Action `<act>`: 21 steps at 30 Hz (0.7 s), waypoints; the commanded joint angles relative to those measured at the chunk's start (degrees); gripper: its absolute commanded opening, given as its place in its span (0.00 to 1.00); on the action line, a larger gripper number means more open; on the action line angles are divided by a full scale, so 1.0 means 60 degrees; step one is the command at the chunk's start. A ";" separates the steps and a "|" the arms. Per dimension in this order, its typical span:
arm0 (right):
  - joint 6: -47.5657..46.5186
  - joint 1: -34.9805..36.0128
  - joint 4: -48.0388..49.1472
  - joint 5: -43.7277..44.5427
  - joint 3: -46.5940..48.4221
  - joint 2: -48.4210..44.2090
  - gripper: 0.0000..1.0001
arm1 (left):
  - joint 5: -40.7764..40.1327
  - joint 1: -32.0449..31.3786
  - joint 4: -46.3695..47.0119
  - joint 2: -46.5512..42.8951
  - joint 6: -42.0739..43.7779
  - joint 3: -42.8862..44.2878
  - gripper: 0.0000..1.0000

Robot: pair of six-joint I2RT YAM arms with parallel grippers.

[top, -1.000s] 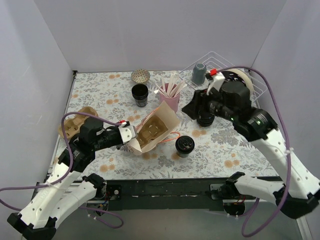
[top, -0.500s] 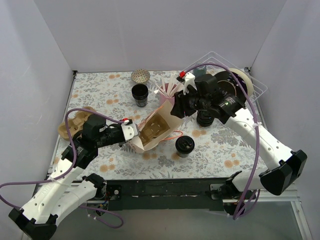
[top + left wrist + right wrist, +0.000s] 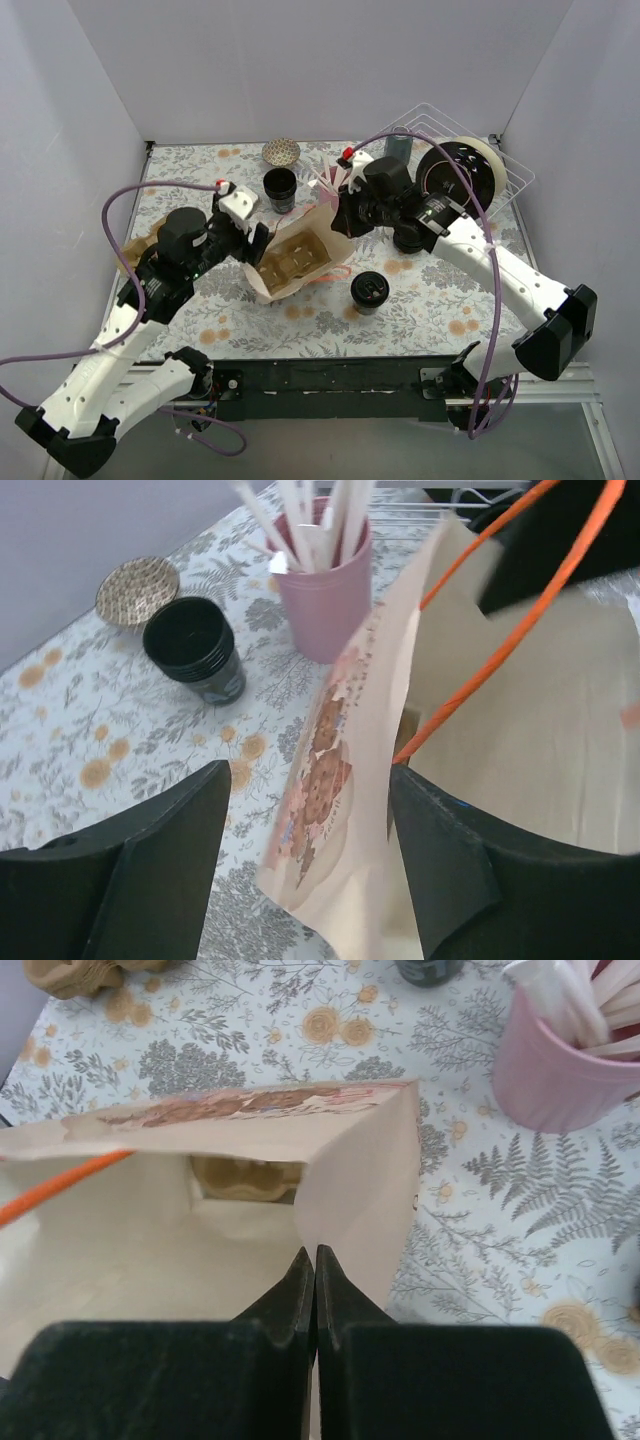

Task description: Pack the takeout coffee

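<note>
The takeout coffee (image 3: 369,291), a small black cup with a glossy lid, stands on the table just right of the paper bag (image 3: 295,262). The bag stands open with a brown cup carrier (image 3: 245,1178) inside it. My right gripper (image 3: 336,214) is shut on the bag's right wall (image 3: 350,1200), fingertips pinched on the paper. At the bag's left rim my left gripper (image 3: 250,236) is open; the bag's printed wall (image 3: 345,780) hangs loose between its fingers (image 3: 140,865). The orange handle (image 3: 480,670) loops over the mouth.
A lidless black cup (image 3: 280,188), a pink cup of stirrers (image 3: 342,196) and a small bowl (image 3: 281,151) stand behind the bag. A second lidded black cup (image 3: 410,239) sits under my right arm. A wire rack (image 3: 470,160) with a tumbler (image 3: 398,145) is back right; a cardboard carrier (image 3: 145,245) lies left.
The left gripper opened, let go of the bag's left rim and lifted. The right gripper swung left and shut on the bag's right wall. The bag now stands more upright.
</note>
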 commanded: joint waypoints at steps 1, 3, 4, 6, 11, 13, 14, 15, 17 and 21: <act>0.1508 0.0702 0.0885 0.1358 -0.0388 -0.0608 0.01 | -0.2304 -0.0012 -0.1478 0.0824 -0.2863 0.1422 0.65; 0.1934 0.0776 0.0929 0.1770 -0.0446 -0.0681 0.01 | -0.3223 -0.0041 -0.2297 0.0999 -0.4020 0.2035 0.67; 0.2036 0.0776 0.1046 0.1874 -0.0475 -0.0696 0.01 | -0.3461 -0.0027 -0.2663 0.1059 -0.5375 0.2300 0.68; 0.2270 0.0790 0.1178 0.2108 -0.0563 -0.0768 0.01 | -0.3609 -0.0027 -0.3441 0.1016 -0.6160 0.2827 0.67; 0.2593 0.0834 0.1252 0.2285 -0.0783 -0.0827 0.01 | -0.5162 -0.0027 -0.5225 0.0970 -0.9385 0.3693 0.67; 0.2754 0.0834 0.1281 0.2329 -0.0987 -0.0900 0.01 | -0.4886 -0.0026 -0.5624 0.1277 -0.9592 0.4175 0.67; 0.2799 0.0834 0.1325 0.2358 -0.1046 -0.0944 0.01 | -0.4609 -0.0027 -0.6075 0.1424 -0.9868 0.4323 0.67; 0.2828 0.0849 0.1383 0.2431 -0.1091 -0.1017 0.01 | -0.4562 -0.0027 -0.6356 0.1570 -1.0132 0.4455 0.66; 0.2931 0.0864 0.1457 0.2534 -0.1193 -0.1062 0.01 | -0.4824 -0.0027 -0.7537 0.2008 -1.1298 0.4880 0.64; 0.3062 0.0864 0.1486 0.2666 -0.1237 -0.1091 0.01 | -0.4651 -0.0027 -0.8219 0.2173 -1.2139 0.4795 0.56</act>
